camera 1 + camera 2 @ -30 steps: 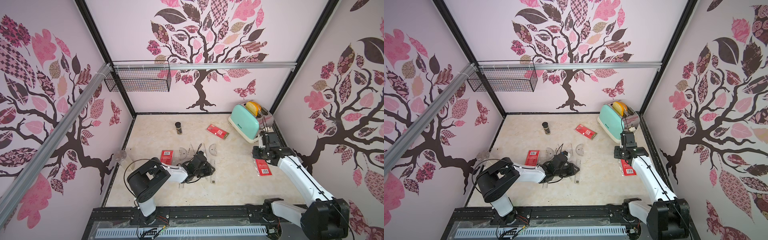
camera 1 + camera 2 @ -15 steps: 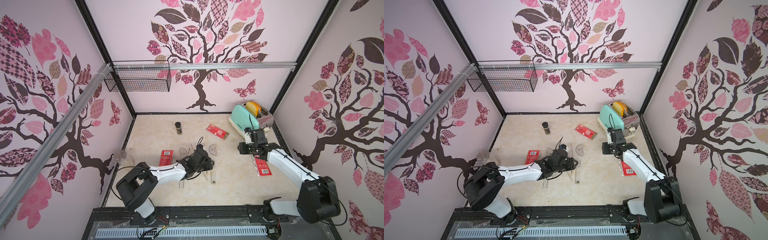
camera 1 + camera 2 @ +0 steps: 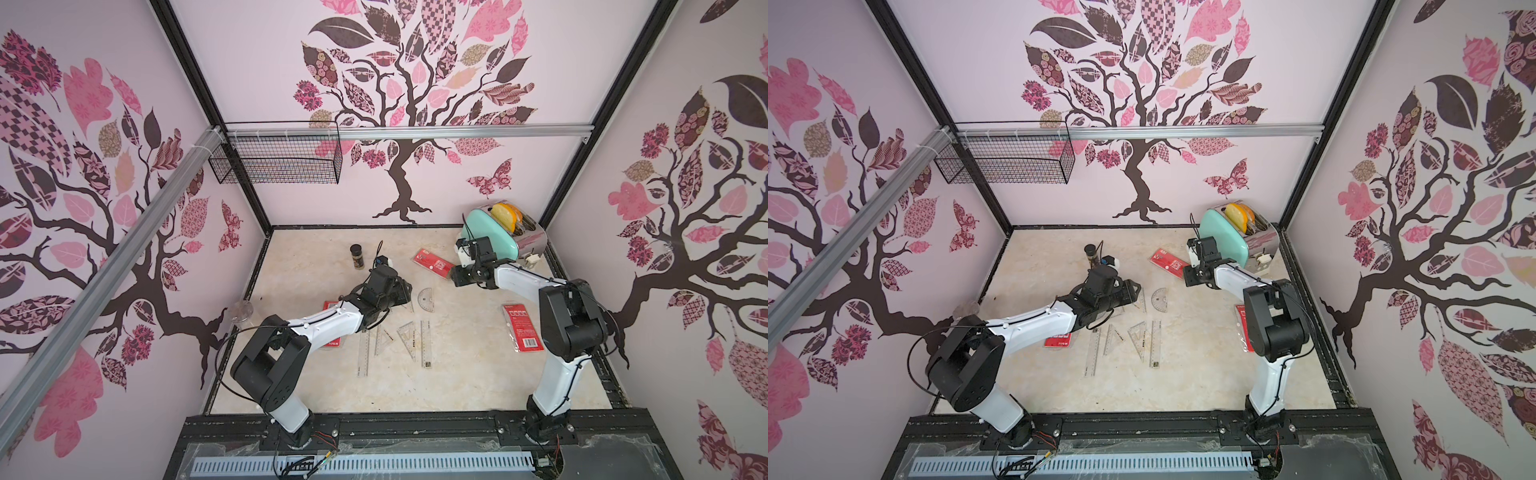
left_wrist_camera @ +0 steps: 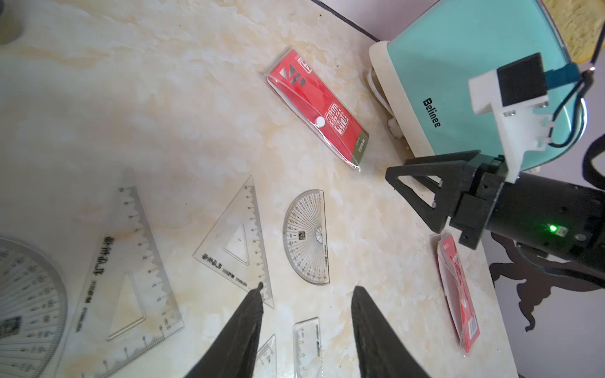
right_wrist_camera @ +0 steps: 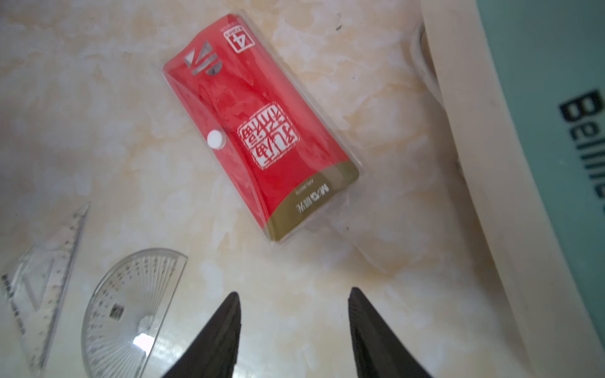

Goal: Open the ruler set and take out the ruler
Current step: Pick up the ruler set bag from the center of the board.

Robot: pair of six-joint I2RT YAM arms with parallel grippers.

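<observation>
Hovering above the counter (image 3: 457,386), the right end effector (image 5: 293,294) has its jaws spread with nothing between them, just short of the red ruler set pouch (image 5: 258,131). The pouch lies flat beside the teal toaster (image 5: 540,196), its flap closed under a white snap (image 5: 215,138). The left end effector (image 4: 307,289) is likewise released and empty, near a clear set square (image 4: 235,242) and a protractor (image 4: 306,235); a loose straight ruler (image 3: 426,343) lies nearer the arm bases
</observation>
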